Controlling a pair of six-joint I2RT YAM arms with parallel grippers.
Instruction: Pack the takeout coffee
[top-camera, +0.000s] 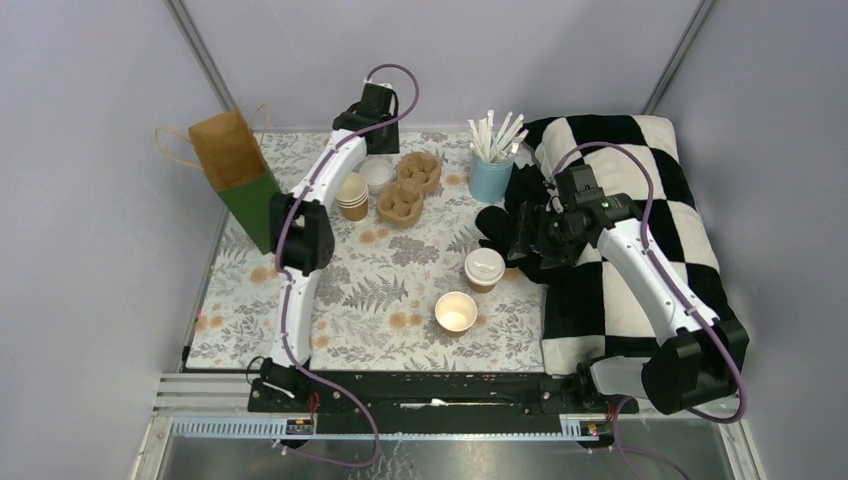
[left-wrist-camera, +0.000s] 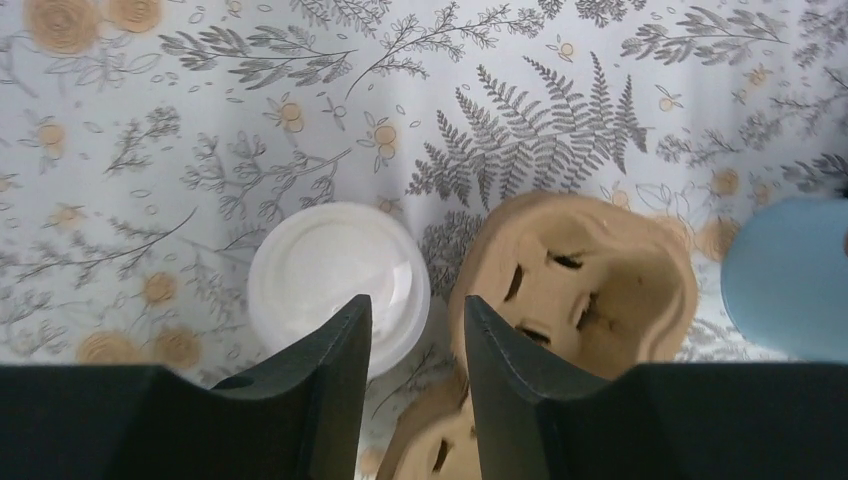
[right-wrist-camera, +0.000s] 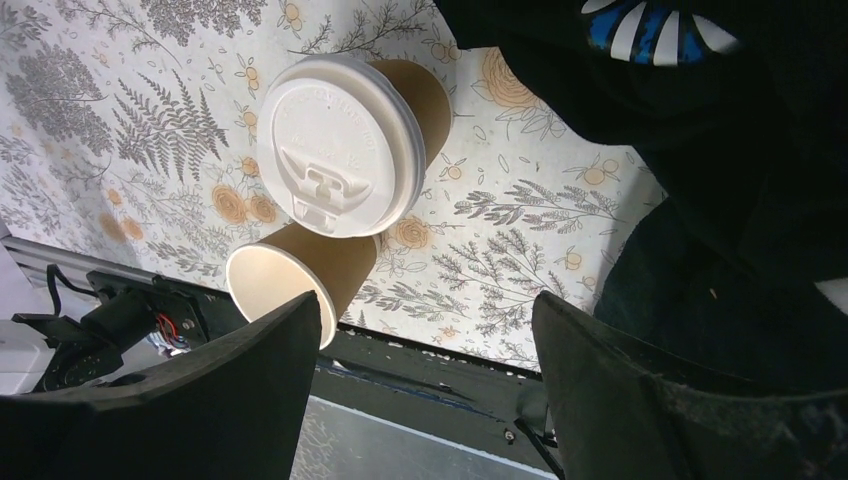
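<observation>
Risk sits mostly with the unlidded kraft cup (top-camera: 456, 311), which stands upright toward the front edge of the fern-print table (top-camera: 330, 300). It is near the lidded cup (top-camera: 484, 268), and both are well apart from the pulp cup carrier (top-camera: 410, 186) at the far side. The right gripper (right-wrist-camera: 428, 305) hangs above the pair, spread wide and empty. With the cups this close, a descent on one could, in my judgement, nudge or tip the other, and the open cup's bare rim looks easy to crush. The left gripper (left-wrist-camera: 417, 322) hovers over a white lid (left-wrist-camera: 335, 280) just beside the carrier, its fingers parted only narrowly with nothing between them. So slim a spread might skid off the lid's rim. The overhead view alone gives the whole layout, including the paper bag (top-camera: 235, 165) and the blue cup of straws (top-camera: 492, 165). Only the right wrist view shows the sip tab on the fitted lid, and only the left wrist view shows that narrow finger gap.
</observation>
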